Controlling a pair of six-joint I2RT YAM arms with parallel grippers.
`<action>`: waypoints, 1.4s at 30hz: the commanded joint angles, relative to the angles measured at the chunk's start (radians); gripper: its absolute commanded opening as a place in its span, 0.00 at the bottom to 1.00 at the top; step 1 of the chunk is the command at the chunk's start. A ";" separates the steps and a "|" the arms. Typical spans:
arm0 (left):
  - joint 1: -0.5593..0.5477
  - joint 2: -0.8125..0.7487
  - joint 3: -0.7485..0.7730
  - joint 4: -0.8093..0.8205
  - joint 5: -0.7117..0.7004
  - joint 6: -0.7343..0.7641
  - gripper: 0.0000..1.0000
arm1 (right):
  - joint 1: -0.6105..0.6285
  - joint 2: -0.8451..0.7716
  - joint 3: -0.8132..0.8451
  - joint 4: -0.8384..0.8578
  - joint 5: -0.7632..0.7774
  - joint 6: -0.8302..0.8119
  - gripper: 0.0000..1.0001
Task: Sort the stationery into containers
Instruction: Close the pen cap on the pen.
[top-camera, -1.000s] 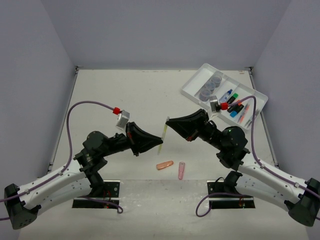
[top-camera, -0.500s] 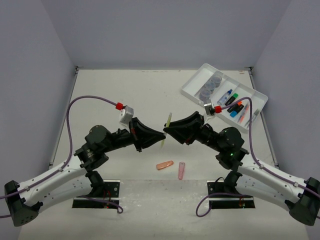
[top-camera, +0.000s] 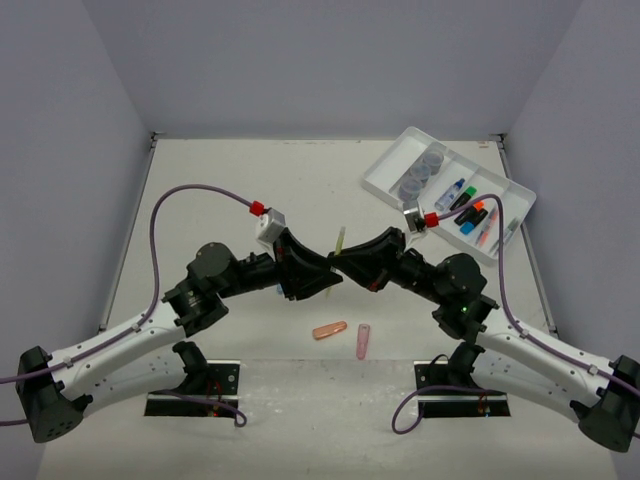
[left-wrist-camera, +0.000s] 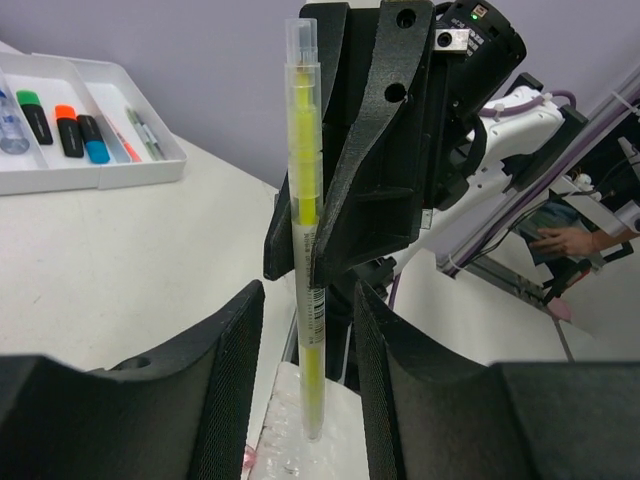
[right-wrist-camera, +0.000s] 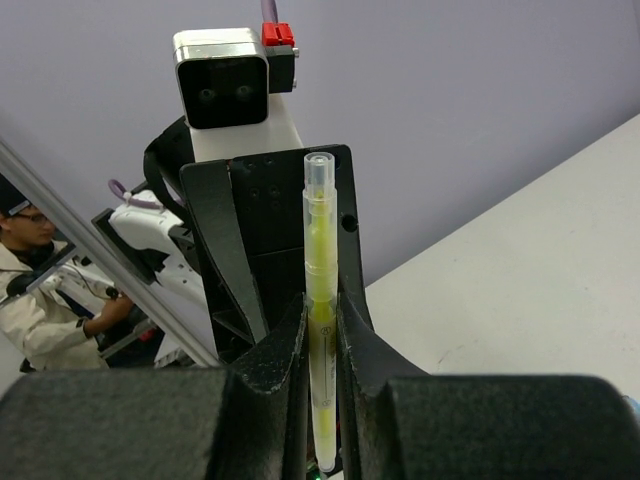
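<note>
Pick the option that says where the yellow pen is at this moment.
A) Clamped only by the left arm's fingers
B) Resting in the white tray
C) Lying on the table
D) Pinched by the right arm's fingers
D: in the right wrist view the right gripper pinches the yellow pen from both sides, while in the left wrist view the left gripper stands open with a gap on either side of it.

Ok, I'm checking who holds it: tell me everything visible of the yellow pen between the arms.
The yellow pen is a slim clear-plastic barrel with a yellow core, a clear cap on top and a printed label lower down. It stands roughly upright in mid-air between the arms. The right end effector pinches its middle; the left end effector is open, its fingers either side without touching it.
</note>
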 joint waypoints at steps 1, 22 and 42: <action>-0.002 0.021 0.043 0.069 0.035 0.018 0.42 | 0.007 0.005 0.022 0.028 -0.007 -0.004 0.00; -0.002 0.011 0.019 0.033 0.119 0.058 0.00 | 0.005 -0.063 0.254 -0.379 0.171 -0.169 0.65; -0.002 0.021 0.058 -0.036 0.110 0.106 0.00 | 0.005 0.008 0.312 -0.471 0.092 -0.181 0.02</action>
